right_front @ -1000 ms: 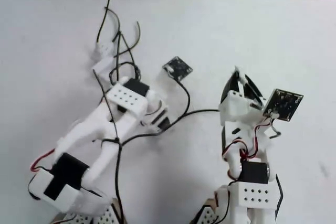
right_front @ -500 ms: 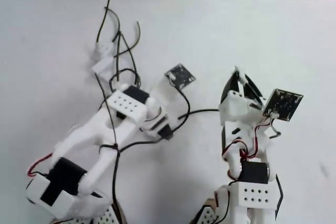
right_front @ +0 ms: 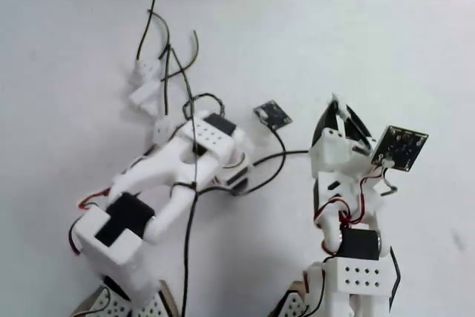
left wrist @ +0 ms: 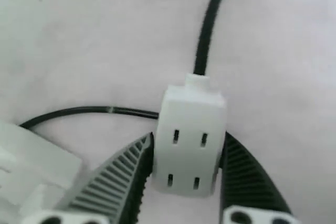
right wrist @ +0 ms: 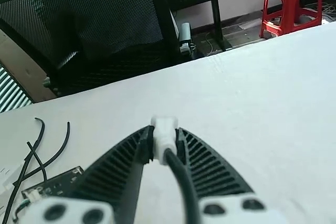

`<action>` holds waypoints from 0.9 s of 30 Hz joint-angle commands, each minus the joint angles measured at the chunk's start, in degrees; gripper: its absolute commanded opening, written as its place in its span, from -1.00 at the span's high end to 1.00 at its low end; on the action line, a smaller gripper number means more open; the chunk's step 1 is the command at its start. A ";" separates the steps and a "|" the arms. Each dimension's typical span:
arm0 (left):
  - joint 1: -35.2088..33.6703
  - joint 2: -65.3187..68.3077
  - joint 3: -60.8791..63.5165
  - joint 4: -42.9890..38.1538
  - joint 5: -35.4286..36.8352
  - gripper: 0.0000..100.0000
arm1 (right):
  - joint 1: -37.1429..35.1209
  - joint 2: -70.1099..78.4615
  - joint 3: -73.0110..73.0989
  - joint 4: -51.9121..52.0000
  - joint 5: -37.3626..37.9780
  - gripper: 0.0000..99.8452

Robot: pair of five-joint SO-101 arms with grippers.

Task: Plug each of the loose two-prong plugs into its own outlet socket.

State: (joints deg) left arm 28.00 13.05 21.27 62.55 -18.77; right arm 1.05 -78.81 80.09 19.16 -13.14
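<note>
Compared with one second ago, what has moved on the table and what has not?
The left arm swung to the right, toward the right arm; its jaws grip the white outlet block. The right arm did not move, its jaws shut on a white plug. The loose plugs stayed.

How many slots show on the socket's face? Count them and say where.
4 slots on the socket: two by the cord, two deeper in the left tool. Other faces are hidden.
</note>
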 commanded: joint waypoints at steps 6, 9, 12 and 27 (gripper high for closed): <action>6.37 0.04 -3.69 0.70 8.88 0.54 | -0.66 0.48 -3.25 -0.04 0.44 0.97; 4.26 0.13 -4.75 1.23 11.52 0.40 | -0.66 0.48 -3.25 -0.04 0.44 0.97; 2.15 -0.13 -4.84 1.49 11.08 0.38 | -0.66 0.48 -3.25 -0.04 0.44 0.97; -17.54 -42.51 10.20 10.46 9.67 0.38 | -9.10 0.40 -12.75 19.47 4.84 0.96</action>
State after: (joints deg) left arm 17.19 -16.40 27.96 72.66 -8.31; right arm -4.04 -78.81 71.91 33.41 -12.26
